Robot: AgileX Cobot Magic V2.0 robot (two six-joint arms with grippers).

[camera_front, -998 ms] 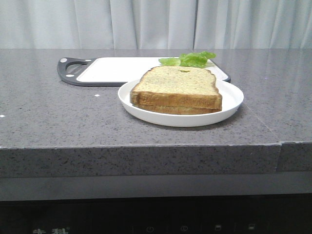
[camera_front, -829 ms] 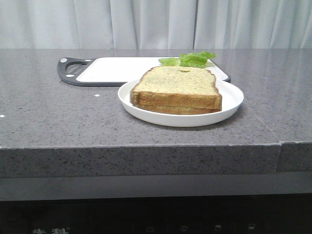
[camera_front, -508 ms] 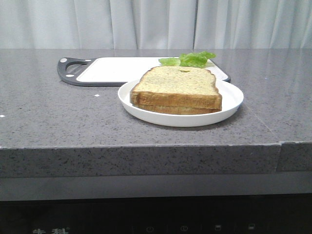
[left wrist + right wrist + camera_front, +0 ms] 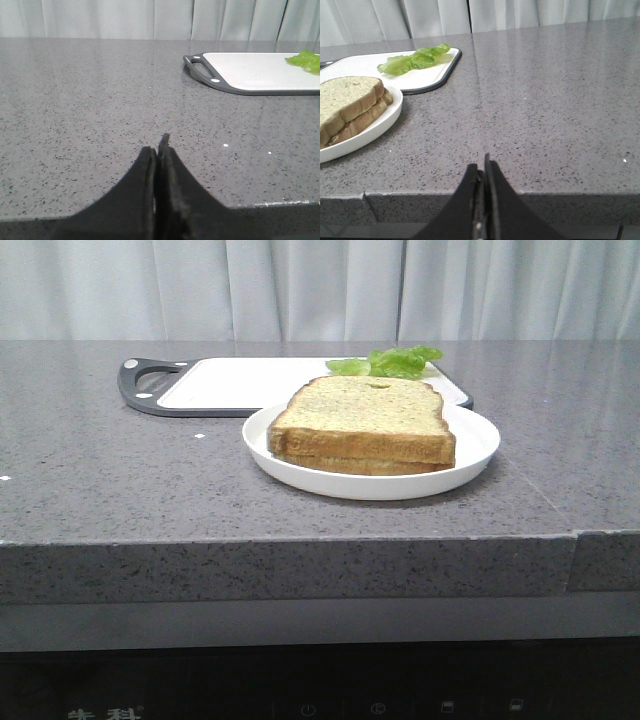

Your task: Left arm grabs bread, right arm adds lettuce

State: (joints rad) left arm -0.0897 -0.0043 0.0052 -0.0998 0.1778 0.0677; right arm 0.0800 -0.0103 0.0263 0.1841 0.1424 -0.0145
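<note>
The bread (image 4: 365, 408) lies flat as the top slice of a two-slice stack, tan and speckled with a brown crust and a small hole near its domed far edge. The stack rests on a white plate (image 4: 480, 448) on the grey counter. Just behind it, the lettuce (image 4: 392, 361) sprawls bright green and ruffled on the right end of a white cutting board (image 4: 240, 385), untouched.

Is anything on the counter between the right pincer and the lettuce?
Nothing visible stands in the way. The right pincer, shut, hangs at the counter's near edge; bare counter leads to the lettuce on the cutting board. The plate with the bread sits off to the side of that line.
</note>
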